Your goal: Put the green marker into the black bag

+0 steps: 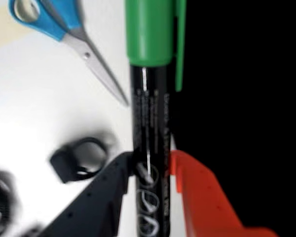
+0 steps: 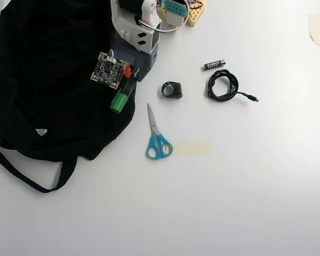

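Now the gripper (image 1: 153,170), clamped on the green marker (image 1: 150,113), hangs at the black bag (image 2: 48,96) edge; it should reach further inward before letting go.

Gripper (image 2: 130,73) clamps green marker (image 2: 120,98) above black bag (image 2: 48,80) edge.

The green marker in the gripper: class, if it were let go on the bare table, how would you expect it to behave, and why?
The green marker looks round and smooth, so it would probably roll, though its cap clip may stop it. Its glossy barrel could slip between the gripper's hard fingers. It seems stiff and light, and should drop cleanly onto the soft black bag.
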Controlling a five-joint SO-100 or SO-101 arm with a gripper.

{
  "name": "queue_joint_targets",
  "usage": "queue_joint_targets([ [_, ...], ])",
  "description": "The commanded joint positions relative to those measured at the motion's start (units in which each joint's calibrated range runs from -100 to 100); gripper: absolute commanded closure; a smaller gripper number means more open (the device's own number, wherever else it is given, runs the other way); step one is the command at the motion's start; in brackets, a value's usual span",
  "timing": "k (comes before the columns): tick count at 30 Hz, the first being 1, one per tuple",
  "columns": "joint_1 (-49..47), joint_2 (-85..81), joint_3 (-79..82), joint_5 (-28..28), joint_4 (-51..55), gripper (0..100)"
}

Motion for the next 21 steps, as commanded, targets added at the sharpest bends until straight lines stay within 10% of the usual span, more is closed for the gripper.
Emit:
queue_joint_targets([
  [1,5.3,-3.8,-0.4,4.4,0.4,98],
  [15,23.1,-3.1,0.0,-2.9,1.8,98],
  [21,39.5,-2.4,12.0,-4.1,-16.6,98],
])
